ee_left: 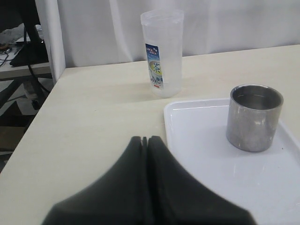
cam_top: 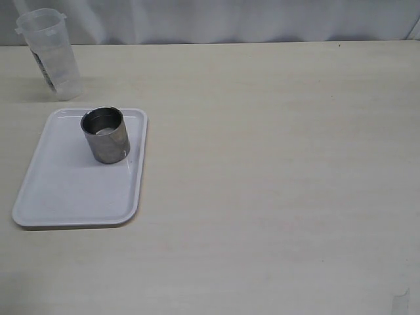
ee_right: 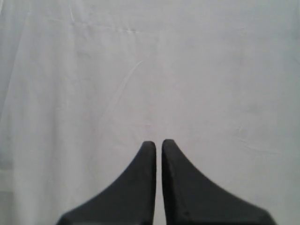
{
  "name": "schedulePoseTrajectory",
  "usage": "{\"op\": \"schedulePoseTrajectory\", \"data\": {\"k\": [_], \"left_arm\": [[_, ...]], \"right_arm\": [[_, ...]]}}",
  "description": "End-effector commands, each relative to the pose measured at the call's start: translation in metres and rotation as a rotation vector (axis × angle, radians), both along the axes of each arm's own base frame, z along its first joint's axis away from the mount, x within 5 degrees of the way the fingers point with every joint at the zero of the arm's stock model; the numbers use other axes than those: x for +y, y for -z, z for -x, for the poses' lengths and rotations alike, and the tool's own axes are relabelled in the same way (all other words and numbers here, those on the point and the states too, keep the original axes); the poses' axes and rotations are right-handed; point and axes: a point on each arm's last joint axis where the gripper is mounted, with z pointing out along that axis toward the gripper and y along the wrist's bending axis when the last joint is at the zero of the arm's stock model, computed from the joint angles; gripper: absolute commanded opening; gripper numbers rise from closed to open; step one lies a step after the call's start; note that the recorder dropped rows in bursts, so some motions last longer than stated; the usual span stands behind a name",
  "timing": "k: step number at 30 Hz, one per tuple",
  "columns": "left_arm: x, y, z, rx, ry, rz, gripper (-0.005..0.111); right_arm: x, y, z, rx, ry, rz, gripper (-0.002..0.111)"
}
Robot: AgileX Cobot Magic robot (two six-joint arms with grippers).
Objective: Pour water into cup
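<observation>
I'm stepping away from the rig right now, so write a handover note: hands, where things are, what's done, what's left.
Left hand: shut, empty, aimed toward the tray.
Right hand: shut, empty, facing only a white curtain.
Cup stands upright on the tray; plastic beaker stands upright on the table, just off the tray.
Done: water poured into cup; beaker not gripped.
Left: nothing but drawing back the right arm.

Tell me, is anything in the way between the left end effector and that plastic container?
Nothing visible. Only bare table lies between the shut left end effector and the plastic container. The cup stands off to the side on the tray, apart from the container.
</observation>
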Motion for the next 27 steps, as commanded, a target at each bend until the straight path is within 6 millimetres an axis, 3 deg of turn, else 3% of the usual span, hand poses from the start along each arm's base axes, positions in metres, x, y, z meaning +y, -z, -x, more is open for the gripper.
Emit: {"op": "schedulePoseTrajectory", "data": {"k": [1, 16, 27], "left_arm": [[-0.001, 0.000, 0.000, -0.007, 0.008, 0.004, 0.000], [-0.001, 0.000, 0.000, -0.007, 0.008, 0.004, 0.000], [-0.001, 0.000, 0.000, -0.007, 0.008, 0.004, 0.000]], "right_arm": [[0.002, 0.015, -0.007, 0.035, -0.013, 0.009, 0.004], [0.009, 0.087, -0.030, 0.226, -0.083, 0.028, 0.004], [0.008, 0.097, -0.032, 0.254, -0.093, -0.013, 0.004]]}}
